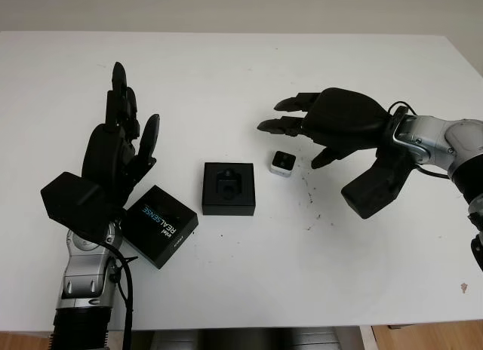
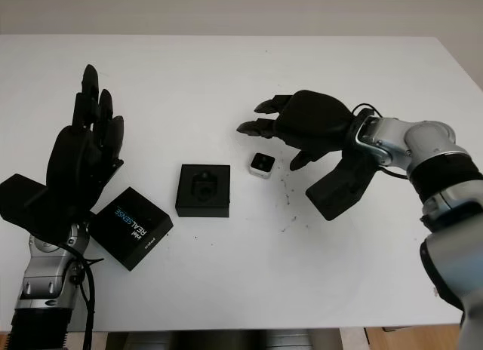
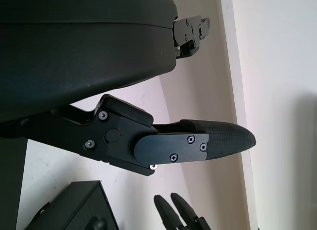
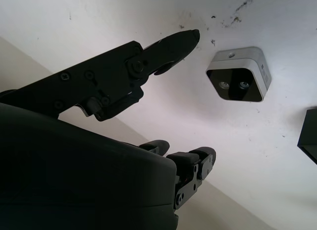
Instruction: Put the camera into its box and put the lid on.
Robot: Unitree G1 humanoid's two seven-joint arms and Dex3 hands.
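both hands, left hand [image 1: 113, 150] and right hand [image 1: 332, 124], hover unclenched, empty, over scuffed white table [image 1: 226, 274].

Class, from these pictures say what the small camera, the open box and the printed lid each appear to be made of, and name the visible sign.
Camera: probably plastic, a matte pale shell around a glossy dark front with two lenses.
Open box: looks like matte black card, with a shaped insert, perhaps foam; hard to tell.
Printed lid: likely coated cardboard, black with crisp printed lettering and sharp edges.
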